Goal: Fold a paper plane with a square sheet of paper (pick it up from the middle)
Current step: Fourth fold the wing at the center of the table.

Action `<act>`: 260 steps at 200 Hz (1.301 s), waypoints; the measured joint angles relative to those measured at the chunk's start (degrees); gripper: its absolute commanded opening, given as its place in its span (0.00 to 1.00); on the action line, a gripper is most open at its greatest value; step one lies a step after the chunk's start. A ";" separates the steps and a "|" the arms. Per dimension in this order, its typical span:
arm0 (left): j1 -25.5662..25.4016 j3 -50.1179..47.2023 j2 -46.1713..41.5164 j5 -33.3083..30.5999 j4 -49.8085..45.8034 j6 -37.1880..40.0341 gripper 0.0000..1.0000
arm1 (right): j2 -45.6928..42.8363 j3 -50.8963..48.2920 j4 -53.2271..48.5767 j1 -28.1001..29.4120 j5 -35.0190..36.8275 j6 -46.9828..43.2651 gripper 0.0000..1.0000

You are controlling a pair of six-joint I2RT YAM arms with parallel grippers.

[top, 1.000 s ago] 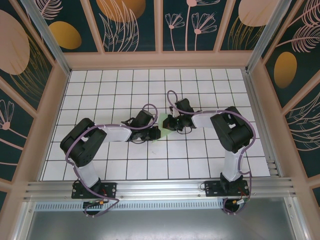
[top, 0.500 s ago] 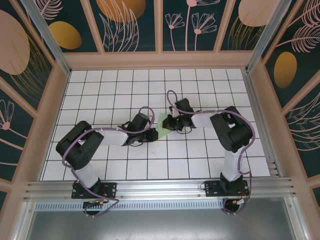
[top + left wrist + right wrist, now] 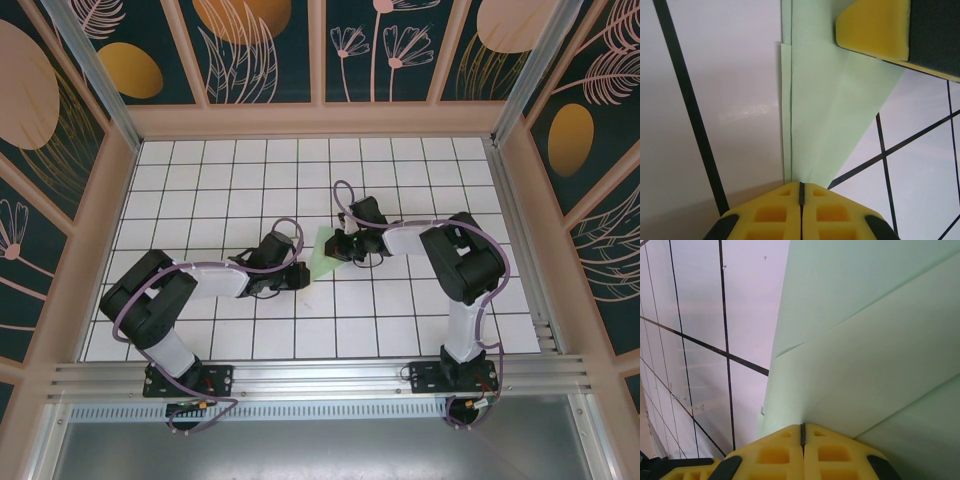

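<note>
Paper sheet (image 3: 322,258): lying partly folded mid-worktop, layered flaps showing, tapering toward the left arm — sitting between both arms.
Left jaws: pressing together, apparently bearing down on the sheet's narrow end, likely sliding along the fold to crease it.
Right jaws: pressing together too, nipping the wider layered edge — probably tensioning the paper against the left jaws' slide.
Right pad (image 3: 872,25): poking into the left wrist view, overlapping the sheet's far end.
Worktop (image 3: 200,180): glossy white tiling, black grid lines, reflecting light softly.
Enclosure (image 3: 260,50): dark teal botanical panels, pale wooden framing, aluminium rail (image 3: 320,375) running along the near edge.
</note>
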 measured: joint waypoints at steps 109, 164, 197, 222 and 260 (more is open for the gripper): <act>-0.66 0.00 -1.73 -0.68 -4.02 5.92 0.09 | 0.09 0.00 0.02 0.00 -0.02 0.00 0.05; -1.03 -0.11 -4.81 -1.64 -9.79 5.86 0.11 | 0.11 0.00 0.07 0.00 -0.09 0.02 0.05; -1.11 -0.11 -7.56 -2.19 -7.74 3.56 0.12 | 0.26 0.00 0.28 -0.07 -0.48 0.04 0.05; -1.09 1.42 -6.05 -2.16 -4.22 1.29 0.11 | 0.37 0.00 0.46 -0.11 -0.68 0.13 0.05; -1.09 5.73 0.92 -2.69 -0.92 -0.87 0.07 | 0.59 0.11 0.79 -0.11 -0.92 0.20 0.05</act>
